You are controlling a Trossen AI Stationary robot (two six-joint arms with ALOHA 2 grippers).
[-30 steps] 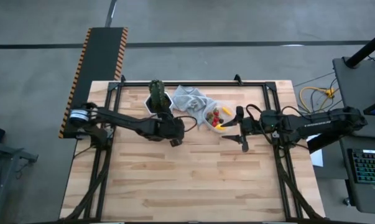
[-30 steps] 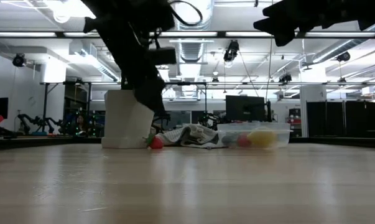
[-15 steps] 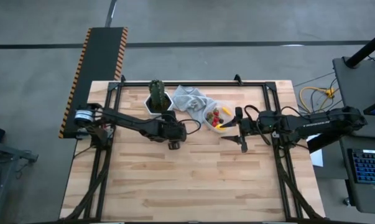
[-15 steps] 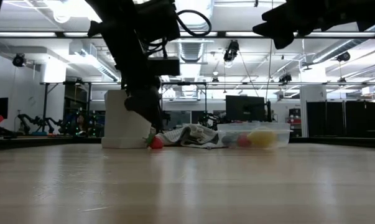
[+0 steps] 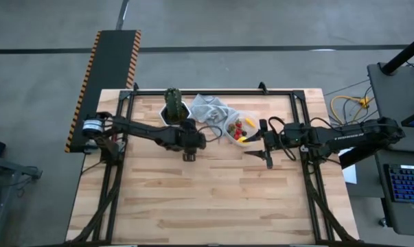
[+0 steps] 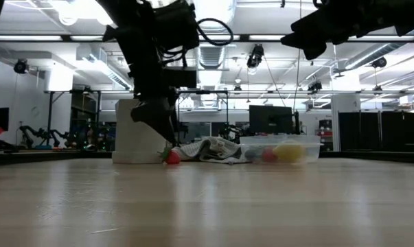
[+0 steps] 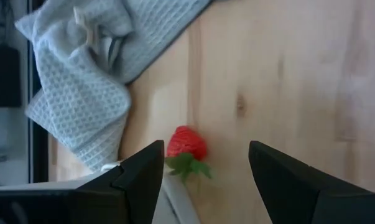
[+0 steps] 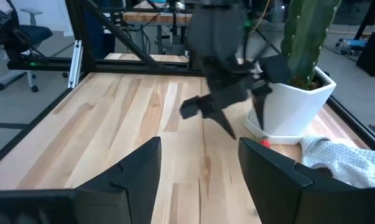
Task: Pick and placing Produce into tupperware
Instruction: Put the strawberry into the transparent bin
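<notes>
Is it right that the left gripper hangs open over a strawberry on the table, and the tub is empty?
Not quite. The tub is not empty: the high view shows red, dark and yellow pieces in it, and the low view shows them through its wall. The rest holds: the left gripper hangs open over the strawberry on the table.

Under my left gripper (image 7: 203, 180): table (image 7: 299, 74) was smooth pale wood w/ matt grain; cloth (image 7: 81, 93) was waffle-weave grey fabric; strawberry (image 7: 186, 144) looked glossy plastic.

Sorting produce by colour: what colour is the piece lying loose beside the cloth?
Red with green leaves, a strawberry; the left wrist view shows it best.
</notes>
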